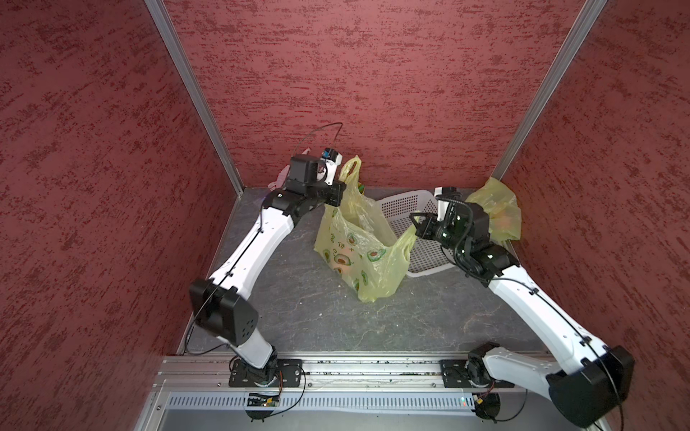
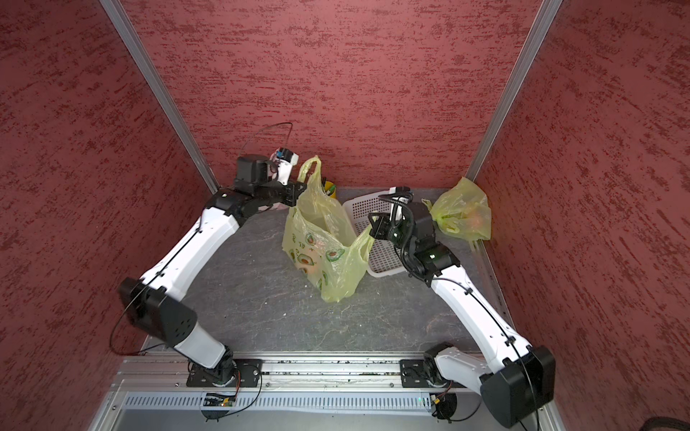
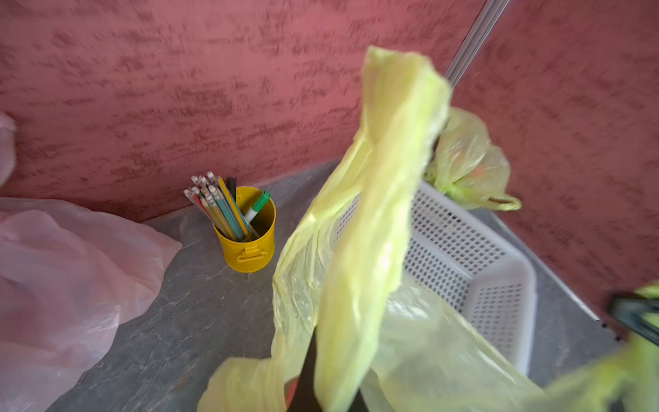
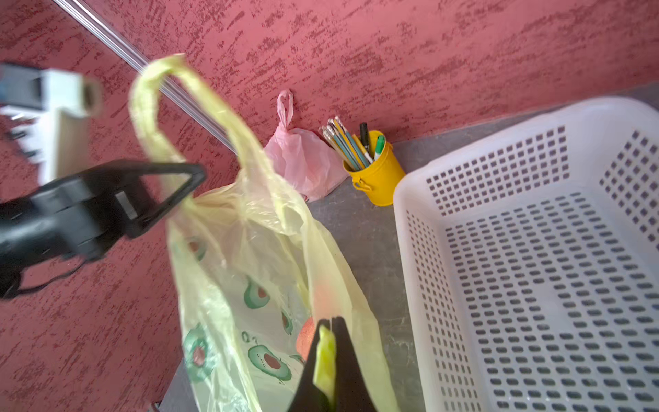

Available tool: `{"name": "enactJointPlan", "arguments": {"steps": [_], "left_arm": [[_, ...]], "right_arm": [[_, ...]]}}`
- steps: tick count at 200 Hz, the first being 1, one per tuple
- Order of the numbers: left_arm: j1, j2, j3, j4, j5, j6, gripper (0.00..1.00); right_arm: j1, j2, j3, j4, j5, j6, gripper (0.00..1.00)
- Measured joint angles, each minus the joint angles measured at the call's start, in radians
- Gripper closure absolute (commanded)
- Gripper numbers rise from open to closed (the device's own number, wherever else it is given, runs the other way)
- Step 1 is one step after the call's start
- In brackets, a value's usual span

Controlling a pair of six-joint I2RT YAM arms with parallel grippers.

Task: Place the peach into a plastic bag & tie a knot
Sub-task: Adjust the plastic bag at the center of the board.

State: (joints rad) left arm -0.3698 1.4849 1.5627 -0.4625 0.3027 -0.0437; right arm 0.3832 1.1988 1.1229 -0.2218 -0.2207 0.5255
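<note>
Walls (image 1: 373,74) of mottled red close in the grey tabletop (image 1: 298,309) on three sides. A white slotted basket (image 1: 401,203) lies just right of the plastic bag (image 1: 358,257), its near corner hidden behind the right arm. A second yellow bag (image 1: 500,212), knotted, sits in the far right corner. A pink bag (image 4: 303,160) slumps against the back wall beside a yellow pencil cup (image 4: 378,178).

Both arms reach forward and inward from the front rail, elbows bent out. The left pincer (image 4: 190,192) is pressed together on the plastic bag at the base of its far handle, whose loop stands up above it. The right pincer (image 4: 330,331) pinches the near handle, a yellow strip showing between its fingers.

The plastic bag, printed with avocados, hangs open between the two grips, its bottom on the tabletop. The peach (image 4: 305,339) lies inside it, orange through the film. The cup holds pencils and markers.
</note>
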Motion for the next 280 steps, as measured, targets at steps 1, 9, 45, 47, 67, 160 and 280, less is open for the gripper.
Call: {"name": "enactJointPlan", "arguments": {"steps": [1, 9, 45, 47, 67, 160, 280], "left_arm": [[0.0, -0.008, -0.007, 0.004, 0.003, -0.003, 1.0], [-0.006, -0.092, -0.089, 0.064, 0.018, -0.033, 1.0], [-0.058, -0.315, -0.414, 0.278, 0.006, -0.159, 1.0], [-0.064, -0.321, -0.428, 0.286, 0.003, -0.164, 1.0], [-0.11, -0.33, -0.529, 0.354, -0.043, -0.206, 1.0], [-0.148, -0.3, -0.568, 0.449, -0.119, -0.24, 1.0], [-0.156, -0.299, -0.568, 0.462, -0.101, -0.235, 0.78]], "right_arm": [[-0.001, 0.006, 0.008, -0.002, 0.0, -0.001, 1.0], [-0.006, 0.037, 0.052, -0.01, 0.002, -0.013, 1.0], [-0.013, 0.161, 0.214, -0.047, -0.012, -0.068, 0.54], [-0.014, 0.166, 0.219, -0.047, -0.016, -0.072, 0.5], [-0.014, 0.183, 0.238, -0.05, -0.051, -0.088, 0.25], [0.186, 0.26, 0.477, -0.033, -0.176, -0.135, 0.03], [0.27, 0.47, 0.605, -0.095, -0.128, -0.179, 0.86]]}}
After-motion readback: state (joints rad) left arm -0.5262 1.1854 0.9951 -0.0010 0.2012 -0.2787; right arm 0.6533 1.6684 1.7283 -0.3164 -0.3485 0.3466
